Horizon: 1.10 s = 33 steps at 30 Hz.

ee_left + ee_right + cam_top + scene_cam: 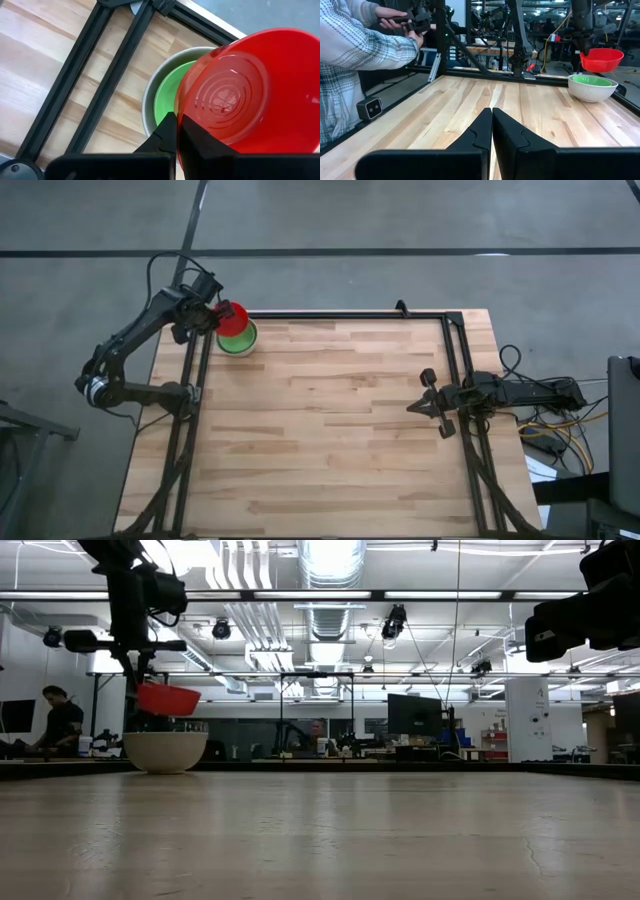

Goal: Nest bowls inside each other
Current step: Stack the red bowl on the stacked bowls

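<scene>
The left gripper (222, 314) is up at the far left corner of the table (330, 430), and it has the red bowl (232, 318) pinched by the rim, fingers (167, 132) clamped tight on the bowl's edge. The red bowl hangs in the air, tilted, clear of everything below it. You can see the gap plainly in the low view, where the red bowl (168, 698) floats just above the grey-white bowl (165, 751).

That grey-white bowl (150, 100) sits flat on the wood near the dark frame rail (195, 380) along the left edge. Inside it, a green bowl (167, 95) is nested, its rim showing just within the white one. How many green ones are stacked in there, I can't tell. From above, the red bowl overlaps the far-left part of the stack rather than sitting dead centre over it.

Over on the other side, the right gripper (425, 405) waits low by the right edge of the table, well apart from the bowls, its two fingers (482, 130) pressed together with nothing between them.

Beyond the table, a person's plaid sleeve (355, 50) shows in the right wrist view.
</scene>
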Motion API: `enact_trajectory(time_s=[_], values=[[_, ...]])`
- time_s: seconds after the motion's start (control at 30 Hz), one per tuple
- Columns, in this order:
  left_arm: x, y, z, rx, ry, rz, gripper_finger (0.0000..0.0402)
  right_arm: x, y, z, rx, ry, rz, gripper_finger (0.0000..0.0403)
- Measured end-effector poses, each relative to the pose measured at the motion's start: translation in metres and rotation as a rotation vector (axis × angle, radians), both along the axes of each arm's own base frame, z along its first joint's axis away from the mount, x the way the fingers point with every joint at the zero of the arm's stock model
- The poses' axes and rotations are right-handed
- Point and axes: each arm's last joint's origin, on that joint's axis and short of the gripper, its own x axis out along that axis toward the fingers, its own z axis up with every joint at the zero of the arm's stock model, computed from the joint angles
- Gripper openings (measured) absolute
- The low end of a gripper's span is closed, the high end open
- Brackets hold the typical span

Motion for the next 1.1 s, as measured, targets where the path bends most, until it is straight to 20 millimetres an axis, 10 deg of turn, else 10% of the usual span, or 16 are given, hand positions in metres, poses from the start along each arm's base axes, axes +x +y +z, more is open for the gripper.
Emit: enact_trajectory(time_s=[1.1], values=[[0.002, 0.004, -0.060, -0.050, -0.036, -0.011, 0.0005, 0.000, 0.000, 0.000, 0.000, 0.000, 0.000, 0.0009]])
